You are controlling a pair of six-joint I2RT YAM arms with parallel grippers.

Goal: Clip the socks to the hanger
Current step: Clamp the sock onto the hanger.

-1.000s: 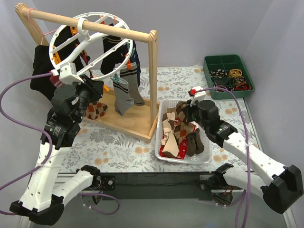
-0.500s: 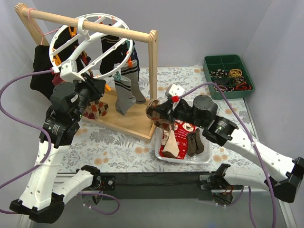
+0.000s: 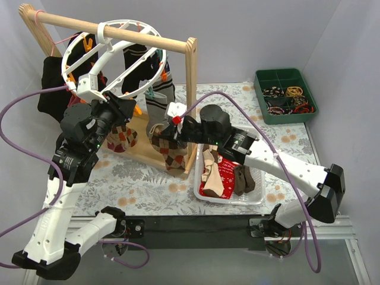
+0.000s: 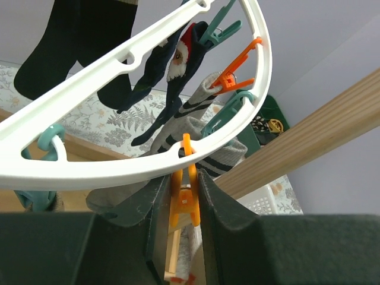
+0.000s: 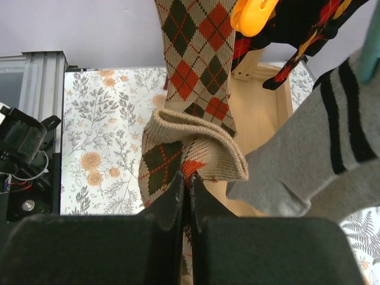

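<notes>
Top external: one hanger (image 3: 104, 34); right hand (image 3: 163, 138) clamps one argyle sock (image 3: 172, 155), left hand (image 3: 122, 107) squeezes one orange clip (image 4: 184, 202).

White-and-black left arm (image 3: 56, 196) reared steeply from its base, wrist bent forward; black two-finger left gripper (image 4: 181, 205) roughly level, fingers (image 4: 130, 237) drawn in to a narrow gap. White-and-black right arm (image 3: 291, 169) stretched leftward high above the table; black two-finger right gripper (image 5: 185, 196) roughly level, fingers (image 5: 160, 237) pressed almost together.

hanger (image 4: 95, 172): white ring, hung tilted | argyle sock (image 5: 178, 142): bunched, aloft beside it | socks (image 3: 222, 178): heaped in basket (image 3: 228, 202)
</notes>
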